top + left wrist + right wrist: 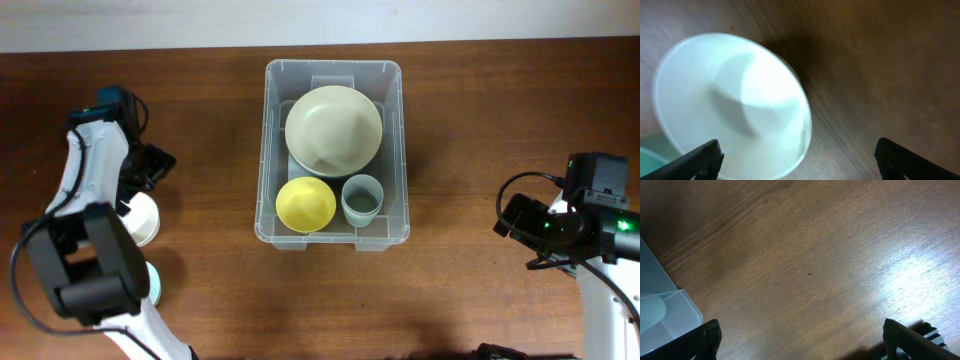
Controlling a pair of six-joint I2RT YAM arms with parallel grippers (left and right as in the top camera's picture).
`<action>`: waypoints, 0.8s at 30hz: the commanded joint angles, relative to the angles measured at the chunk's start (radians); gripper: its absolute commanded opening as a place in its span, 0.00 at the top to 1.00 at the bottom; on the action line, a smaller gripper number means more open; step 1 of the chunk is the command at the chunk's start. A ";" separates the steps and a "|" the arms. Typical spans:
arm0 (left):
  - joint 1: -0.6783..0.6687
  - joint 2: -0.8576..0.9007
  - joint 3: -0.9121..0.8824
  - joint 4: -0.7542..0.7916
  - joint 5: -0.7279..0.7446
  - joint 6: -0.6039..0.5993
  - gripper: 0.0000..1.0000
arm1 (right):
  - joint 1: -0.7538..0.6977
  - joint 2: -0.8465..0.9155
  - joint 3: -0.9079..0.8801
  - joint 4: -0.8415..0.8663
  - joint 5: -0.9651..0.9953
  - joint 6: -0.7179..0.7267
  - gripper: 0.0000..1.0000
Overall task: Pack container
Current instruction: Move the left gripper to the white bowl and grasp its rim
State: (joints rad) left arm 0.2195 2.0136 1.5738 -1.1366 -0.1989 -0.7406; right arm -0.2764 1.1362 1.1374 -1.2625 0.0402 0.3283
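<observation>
The container [333,65] is a clear bin at the table's middle. It holds a large pale green bowl [333,128], a yellow bowl [305,203] and a grey-blue cup [361,199]. A white bowl [732,100] stands on the table at the left, under my left arm [95,160]. My left gripper [800,162] is open just above it, and the bowl's right part reaches in between the fingers. At the right, my right gripper [807,345] is open over bare wood with nothing between its fingers. A corner of the container [660,310] shows at that view's left edge.
A teal bowl [155,283] sits just in front of the white bowl [143,218], partly under the left arm; its rim [650,157] shows in the left wrist view. The right arm [575,225] stands near the table's right edge.
</observation>
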 commanded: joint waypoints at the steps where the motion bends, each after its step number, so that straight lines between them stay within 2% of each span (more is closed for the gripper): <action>1: 0.004 0.079 -0.006 -0.002 -0.003 0.020 0.01 | -0.005 -0.002 0.016 0.000 -0.002 -0.006 0.01; 4: 0.004 0.103 -0.006 -0.004 0.000 0.021 0.10 | -0.005 -0.002 0.016 0.000 -0.003 -0.006 0.01; 5: 0.004 0.106 -0.006 -0.005 0.001 0.024 0.20 | -0.005 -0.002 0.016 0.000 -0.003 -0.006 0.01; 9: 0.004 0.105 -0.006 -0.005 0.000 0.024 0.38 | -0.005 -0.002 0.016 0.000 -0.002 -0.006 0.01; 10: 0.004 0.105 -0.006 -0.005 0.000 0.024 0.49 | -0.005 -0.002 0.016 -0.001 -0.002 -0.006 0.01; 12: 0.004 0.105 -0.006 -0.004 0.000 0.024 0.59 | -0.005 -0.002 0.016 -0.001 -0.002 -0.006 0.01; 13: 0.004 0.105 -0.006 -0.005 0.000 0.024 0.69 | -0.005 -0.002 0.016 -0.001 -0.002 -0.006 0.01; 16: 0.004 0.105 -0.006 -0.004 0.000 0.024 0.89 | -0.005 -0.002 0.016 -0.001 -0.002 -0.006 0.01; 17: 0.004 0.105 -0.006 -0.004 0.000 0.024 0.99 | -0.005 -0.002 0.016 0.000 -0.002 -0.006 0.01; 24: 0.004 0.105 0.004 0.003 -0.001 0.040 1.00 | -0.005 -0.002 0.016 0.000 -0.003 -0.006 0.01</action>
State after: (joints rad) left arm 0.2195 2.1181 1.5719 -1.1355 -0.1951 -0.7151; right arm -0.2764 1.1362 1.1374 -1.2633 0.0399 0.3286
